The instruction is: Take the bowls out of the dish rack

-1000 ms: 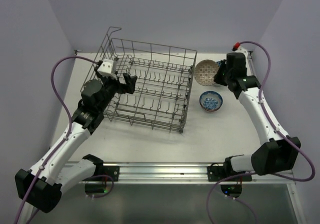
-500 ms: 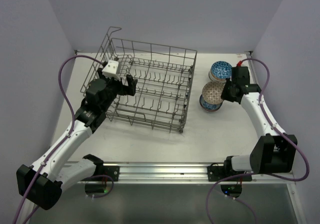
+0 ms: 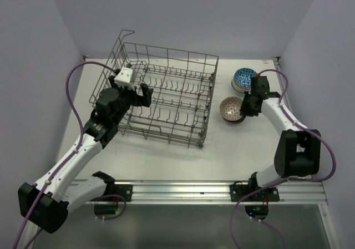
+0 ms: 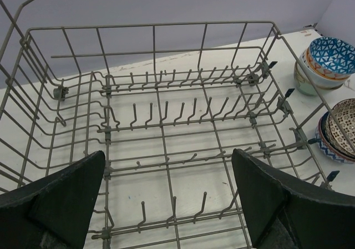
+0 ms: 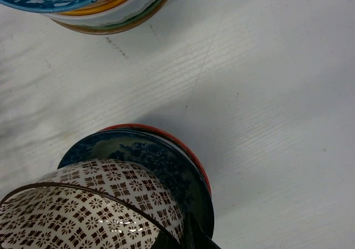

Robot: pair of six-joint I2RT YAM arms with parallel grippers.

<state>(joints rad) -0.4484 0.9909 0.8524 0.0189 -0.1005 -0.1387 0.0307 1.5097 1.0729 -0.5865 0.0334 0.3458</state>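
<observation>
One brown-patterned bowl [image 3: 231, 108], pinched by the right tool [image 3: 243, 107], rests tilted in a stack [image 5: 158, 160]; left tool [image 4: 168, 168] gapes wide.

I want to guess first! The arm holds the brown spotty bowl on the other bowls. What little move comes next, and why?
Probably the right gripper should ease the brown-and-white patterned ceramic bowl down flat into the dark blue bowl beneath: it pinches the rim, and the bowl sits tilted on that stack.
</observation>
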